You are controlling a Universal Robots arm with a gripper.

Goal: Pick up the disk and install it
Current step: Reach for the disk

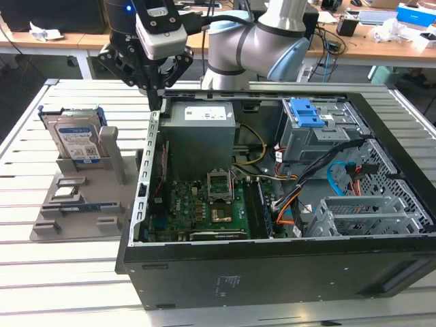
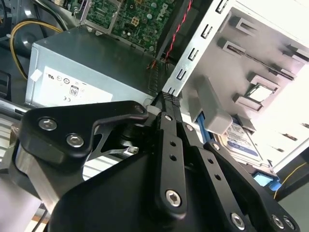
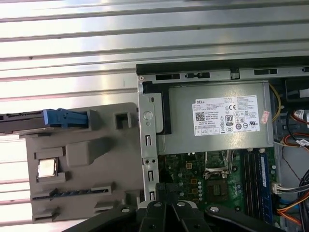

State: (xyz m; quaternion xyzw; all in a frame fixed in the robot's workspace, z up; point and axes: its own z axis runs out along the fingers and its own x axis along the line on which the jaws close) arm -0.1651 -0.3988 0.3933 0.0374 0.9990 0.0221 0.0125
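Observation:
The disk [image 1: 76, 139] stands upright in a slot of the grey holder [image 1: 85, 218] on the exterior view's left, its blue-and-white label facing out and blue rails on its sides. In the first wrist view the disk [image 3: 26, 122] is edge-on with a blue rail beside it; in the second wrist view part of its label [image 2: 241, 137] shows. My black gripper [image 1: 156, 103] hangs over the computer case's side wall, between the holder and the power supply, to the disk's right. The gripper [image 2: 169, 100] is shut on nothing, with fingertips [image 3: 163, 189] pressed together.
The open computer case [image 1: 146, 184] holds a grey power supply [image 1: 201, 133], a green motherboard [image 1: 201, 204], cables and a drive cage with a blue latch [image 1: 308, 112]. A small silver processor chip [image 1: 68, 193] lies on the holder. Everything rests on a slatted metal table [image 1: 41, 272].

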